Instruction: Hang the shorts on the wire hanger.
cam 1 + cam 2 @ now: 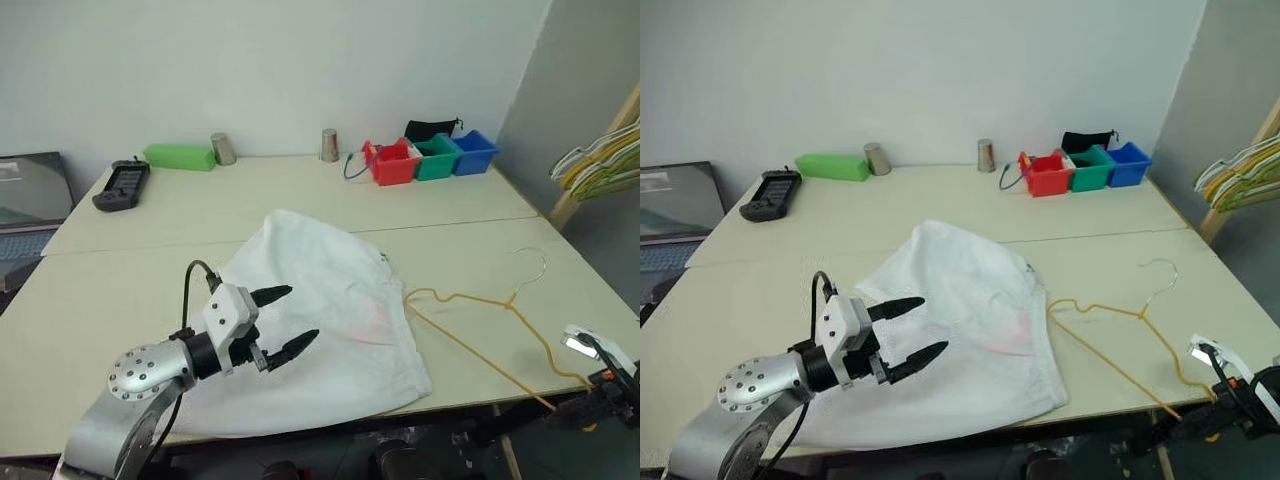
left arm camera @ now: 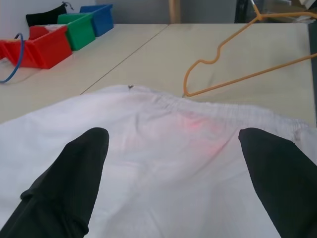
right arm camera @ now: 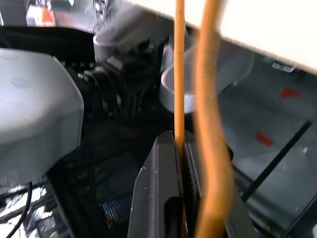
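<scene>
Shorts (image 1: 320,330) lie flat on the table (image 1: 150,290). Left gripper (image 1: 285,322) hovers above them, fingers released. Right gripper (image 3: 181,148) fingers clench the wire hanger (image 1: 480,330).

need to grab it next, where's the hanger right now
The hanger lies flat on the table's right side, beside the white shorts, its far corner past the front edge, pinched in the right claw.

Table (image 1: 140,270) bears shorts (image 1: 330,320), wire hanger (image 1: 480,310), 3 bins (image 1: 430,160).
</scene>
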